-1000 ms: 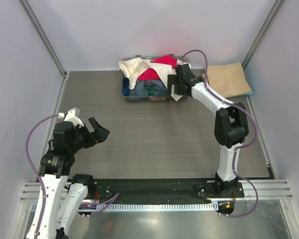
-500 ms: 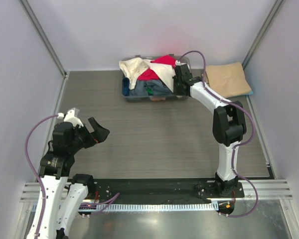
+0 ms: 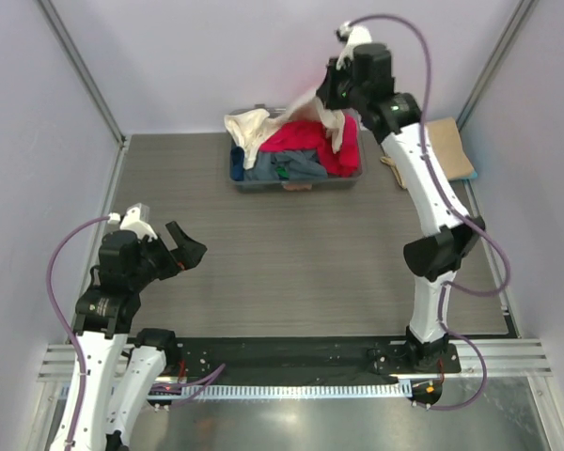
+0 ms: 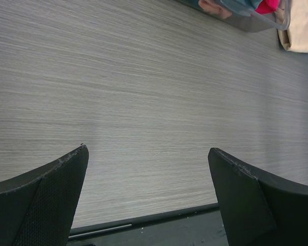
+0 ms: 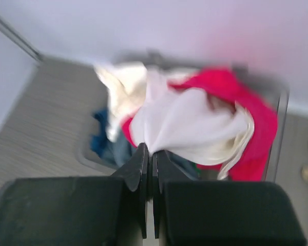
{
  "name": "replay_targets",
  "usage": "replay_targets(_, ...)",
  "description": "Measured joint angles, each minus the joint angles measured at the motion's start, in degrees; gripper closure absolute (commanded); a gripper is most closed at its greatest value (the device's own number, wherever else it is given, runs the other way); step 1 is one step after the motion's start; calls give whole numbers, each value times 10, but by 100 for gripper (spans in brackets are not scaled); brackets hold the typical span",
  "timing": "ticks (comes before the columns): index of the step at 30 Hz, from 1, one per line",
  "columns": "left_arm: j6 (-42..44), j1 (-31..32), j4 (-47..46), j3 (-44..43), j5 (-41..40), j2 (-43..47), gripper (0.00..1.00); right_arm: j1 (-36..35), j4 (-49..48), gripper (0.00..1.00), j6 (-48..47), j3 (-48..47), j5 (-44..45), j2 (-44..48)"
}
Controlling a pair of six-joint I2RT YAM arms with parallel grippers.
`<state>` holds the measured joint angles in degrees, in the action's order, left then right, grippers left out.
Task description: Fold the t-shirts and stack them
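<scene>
Large cream-white cotton t-shirt [image 5: 185, 123] is being held above grey translucent plastic tub [image 3: 353, 176], clamped in right tool [image 5: 149, 154], likely for spreading on worktop [image 3: 291, 244]; left tool [image 4: 148, 151] is being held apart.

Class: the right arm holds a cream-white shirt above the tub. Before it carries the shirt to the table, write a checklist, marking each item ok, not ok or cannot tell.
1. The right gripper is shut on the cream-white shirt: ok.
2. That shirt hangs free of the tub: cannot tell. The pale cloth over the tub's left rim may be part of it.
3. The red shirt lies in the tub, not lifted along: ok.
4. The left gripper is open, ready to help: ok.
5. The table in front of the tub is free of cloth: ok.
</scene>
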<state>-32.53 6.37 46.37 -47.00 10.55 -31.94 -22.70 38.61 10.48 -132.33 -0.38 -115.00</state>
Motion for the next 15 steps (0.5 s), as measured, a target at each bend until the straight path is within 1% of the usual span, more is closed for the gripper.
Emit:
replay_targets(2, 0, 0, 0, 0, 0, 0, 0, -20, -2, 99, -28, -55, -12, 44)
replay_targets(3, 0, 0, -1, 0, 0, 0, 0, -32, -11, 99, -38, -59, -20, 77)
replay_targets(5, 0, 0, -1, 0, 0, 0, 0, -57, -47, 99, -55, -14, -29, 179)
replay_targets(6, 0, 0, -1, 0, -1, 0, 0, -72, -71, 99, -63, 25, -33, 249)
replay_targets(7, 0, 0, -1, 0, -1, 0, 0, -79, -111, 99, -73, 83, -34, 339)
replay_targets(8, 0, 0, -2, 0, -3, 1, 0, -80, -119, 99, -77, 104, -30, 376)
replay_targets(11, 0, 0, -2, 0, -5, 3, 0, -69, -172, 99, -89, 213, 32, 535)
replay_targets(12, 0, 0, -2, 0, -5, 3, 0, -68, -183, 99, -89, 240, 53, 573)
replay_targets(13, 0, 0, -2, 0, -5, 2, 0, -68, -198, 96, -86, 273, 74, 608)
replay_targets(14, 0, 0, -2, 0, -6, 2, 0, -68, -220, 87, -78, 322, 95, 642)
replay_targets(15, 0, 0, -2, 0, -7, 2, 0, -68, -222, 73, -62, 365, 113, 664)
